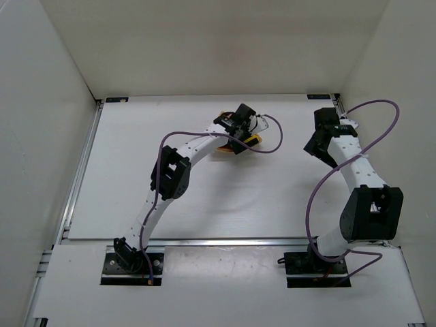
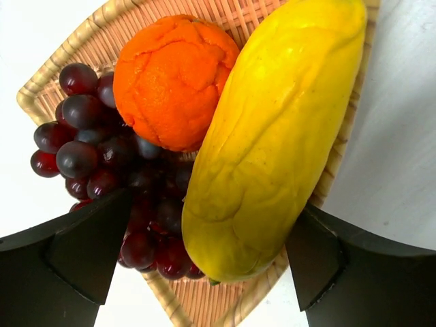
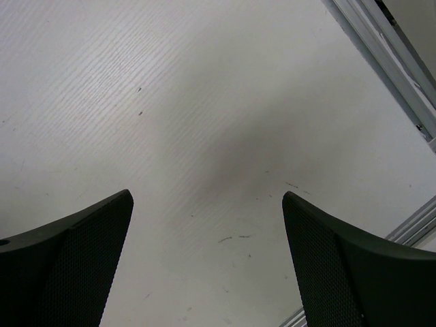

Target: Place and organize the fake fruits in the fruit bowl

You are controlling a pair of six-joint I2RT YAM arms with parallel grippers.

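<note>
While the left gripper (image 2: 204, 253) hangs over the bowl (image 2: 56, 63) at the far middle of the table (image 3: 204, 102), all three fruits lie in it.
Fingers apart; the near end of the yellow fruit (image 2: 272, 150) sits between them, contact unclear. Orange (image 2: 170, 82) rests against its left side, grapes (image 2: 88, 136) left of and below the orange. Right gripper (image 3: 208, 253), fingers also apart, holds nothing over bare table at the far right, well apart from the bowl.

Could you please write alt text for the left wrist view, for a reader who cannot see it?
A tan woven bowl holds a long yellow fruit, an orange and dark grapes, pressed together. Dark fingers of the left gripper, spread apart, frame the bottom corners.
</note>
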